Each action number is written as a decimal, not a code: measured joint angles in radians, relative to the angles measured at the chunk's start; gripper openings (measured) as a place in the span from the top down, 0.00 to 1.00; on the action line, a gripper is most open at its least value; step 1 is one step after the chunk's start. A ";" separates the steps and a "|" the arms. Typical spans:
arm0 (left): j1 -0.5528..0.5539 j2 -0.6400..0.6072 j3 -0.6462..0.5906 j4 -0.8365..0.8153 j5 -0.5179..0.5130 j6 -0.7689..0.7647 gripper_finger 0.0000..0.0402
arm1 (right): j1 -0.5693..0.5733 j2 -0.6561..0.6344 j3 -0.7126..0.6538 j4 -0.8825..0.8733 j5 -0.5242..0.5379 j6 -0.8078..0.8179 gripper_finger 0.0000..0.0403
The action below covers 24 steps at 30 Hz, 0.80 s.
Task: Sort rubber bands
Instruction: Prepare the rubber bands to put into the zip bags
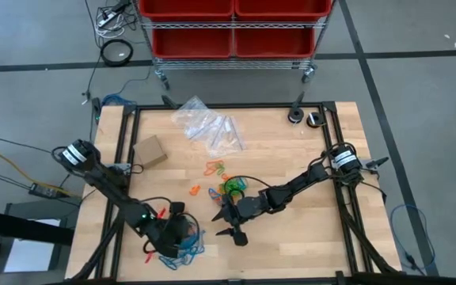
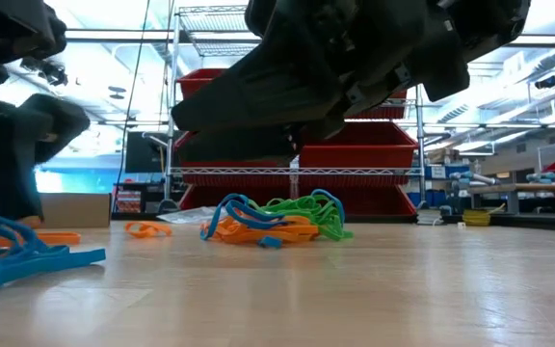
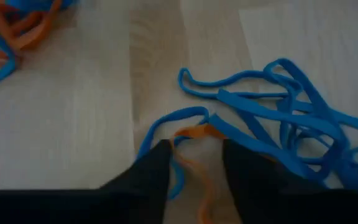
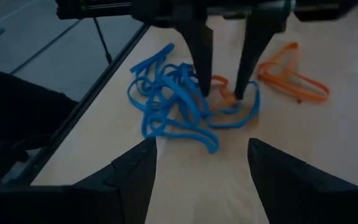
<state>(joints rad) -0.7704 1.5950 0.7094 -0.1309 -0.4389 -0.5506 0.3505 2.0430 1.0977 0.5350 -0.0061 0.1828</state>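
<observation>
L hand at the blue pile, R hand waiting nearby.
I saw L hand [image 4: 222, 93] w/ fingers apart astride an orange band [image 3: 194, 132] on the blue rubber bands [image 1: 182, 252], near worktop [image 1: 291, 237] edge; R hand [image 1: 234, 225] wide open, empty; mixed pile [image 1: 229, 187] mid-worktop.

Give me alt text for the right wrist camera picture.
The left gripper reaches down with its fingers apart, tips at a small orange rubber band beside a tangled pile of blue rubber bands on the light wooden table. The right gripper frames the foreground, fingers wide open and empty.
</observation>
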 joint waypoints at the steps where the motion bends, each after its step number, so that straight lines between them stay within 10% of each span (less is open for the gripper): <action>1: 0.000 -0.019 0.000 -0.035 -0.001 -0.011 0.52 | -0.001 0.000 0.000 0.000 0.000 0.004 0.41; 14: -0.206 -0.110 0.001 -0.107 0.118 -0.308 0.38 | 0.000 0.000 0.000 -0.006 0.013 0.023 0.44; 24: -0.395 -0.041 0.003 -0.092 -0.070 -0.460 0.38 | -0.008 0.000 0.000 0.015 0.051 0.024 0.44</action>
<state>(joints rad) -1.1653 1.5538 0.7120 -0.2226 -0.5088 -1.0108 0.3428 2.0430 1.0977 0.5503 0.0452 0.2070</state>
